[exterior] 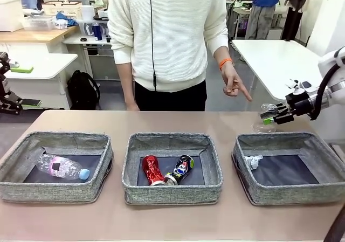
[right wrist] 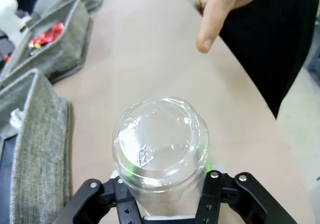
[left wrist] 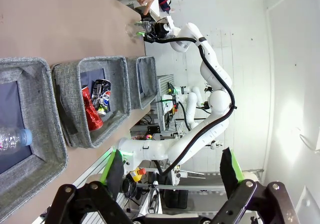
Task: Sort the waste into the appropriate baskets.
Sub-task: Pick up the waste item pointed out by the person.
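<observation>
- The right gripper (exterior: 271, 114) has its fingers pressed on a clear plastic cup (right wrist: 161, 149), held just above the table (exterior: 161, 124) behind the right basket (exterior: 291, 169); the grip looks made, so I judge the lift-and-carry step is in hand.
- A person's hand (exterior: 233, 84) points down near the cup, close to the gripper.
- Next move, as I judge it: carry the cup across to the left basket (exterior: 56, 166), where a blue-capped bottle (exterior: 62, 167) already lies.
- That path crosses the middle basket (exterior: 172, 167), which holds the red can (exterior: 152, 170) and dark can (exterior: 181, 169); the cup must clear the basket walls.
- The right basket holds a white paper wad (exterior: 252, 161).
- The left gripper (left wrist: 172, 171) stands wide open and empty, off to the left side, well apart from the cup.
</observation>
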`<state>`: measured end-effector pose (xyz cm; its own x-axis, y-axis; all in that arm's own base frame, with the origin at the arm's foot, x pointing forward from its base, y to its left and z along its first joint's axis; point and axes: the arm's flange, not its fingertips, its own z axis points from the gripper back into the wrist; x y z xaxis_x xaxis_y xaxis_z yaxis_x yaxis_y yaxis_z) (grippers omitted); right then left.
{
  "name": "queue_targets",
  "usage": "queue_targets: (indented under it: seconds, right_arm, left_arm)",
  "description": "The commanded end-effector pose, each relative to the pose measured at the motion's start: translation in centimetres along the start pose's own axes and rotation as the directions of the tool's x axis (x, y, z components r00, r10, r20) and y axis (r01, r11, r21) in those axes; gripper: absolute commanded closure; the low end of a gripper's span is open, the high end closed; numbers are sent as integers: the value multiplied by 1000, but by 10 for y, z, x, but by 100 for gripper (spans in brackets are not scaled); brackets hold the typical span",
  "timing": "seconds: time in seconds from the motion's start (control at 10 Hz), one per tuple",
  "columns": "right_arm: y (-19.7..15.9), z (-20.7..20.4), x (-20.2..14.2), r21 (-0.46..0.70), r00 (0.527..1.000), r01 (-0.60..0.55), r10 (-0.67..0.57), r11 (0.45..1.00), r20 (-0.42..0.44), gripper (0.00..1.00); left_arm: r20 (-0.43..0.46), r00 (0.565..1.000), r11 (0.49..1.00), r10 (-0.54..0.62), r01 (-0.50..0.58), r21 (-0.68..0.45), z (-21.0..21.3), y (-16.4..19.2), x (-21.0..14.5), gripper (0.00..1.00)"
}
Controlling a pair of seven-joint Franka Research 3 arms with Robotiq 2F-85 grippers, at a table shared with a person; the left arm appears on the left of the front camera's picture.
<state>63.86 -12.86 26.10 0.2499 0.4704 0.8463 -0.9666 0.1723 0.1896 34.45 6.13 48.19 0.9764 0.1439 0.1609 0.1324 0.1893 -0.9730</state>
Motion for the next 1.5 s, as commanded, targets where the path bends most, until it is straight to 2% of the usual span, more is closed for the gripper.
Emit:
queue_targets:
  seconds: [0.0,0.1,0.2,0.6,0.8,0.9,1.0,1.1,1.2,1.3,1.4]
  right_arm:
    - [-5,-2,2,-10,1000,27,-27,1000,-10,80]
    - [-6,-1,2,-16,999,33,-33,999,-6,84]
    - [-7,2,2,-8,999,36,-36,999,18,99]
    - [-7,11,4,-21,999,41,-41,999,30,99]
    - [2,24,23,-53,999,-2,4,999,47,99]
    - [21,42,53,-103,999,-19,22,995,31,99]
    - [61,70,103,-160,999,31,-33,987,-11,99]
    - [108,96,146,-178,986,135,-151,975,-76,99]
    - [156,114,176,-268,943,245,-293,932,-158,99]
    - [195,118,193,-326,905,269,-354,906,-236,99]
    - [219,113,199,-406,881,263,-389,876,-268,99]
  left_arm:
    - [-9,1000,1000,-22,22,-4,1,0,-1,0]
    - [-9,1000,1000,-22,22,-4,1,0,-1,0]
    - [-9,1000,1000,-22,22,-4,1,0,-1,0]
    - [-9,1000,1000,-22,22,-4,1,0,-1,0]
    - [-9,1000,1000,-22,22,-4,1,0,-1,0]
    - [-9,1000,1000,-22,22,-4,1,0,-1,0]
    - [-9,1000,1000,-22,22,-4,1,0,-1,0]
    - [-9,1000,1000,-22,22,-4,1,0,-1,0]
    - [-9,1000,1000,-22,22,-4,1,0,-1,0]
    - [-9,1000,1000,-22,22,-4,1,0,-1,0]
    - [-9,1000,1000,-22,22,-4,1,0,-1,0]
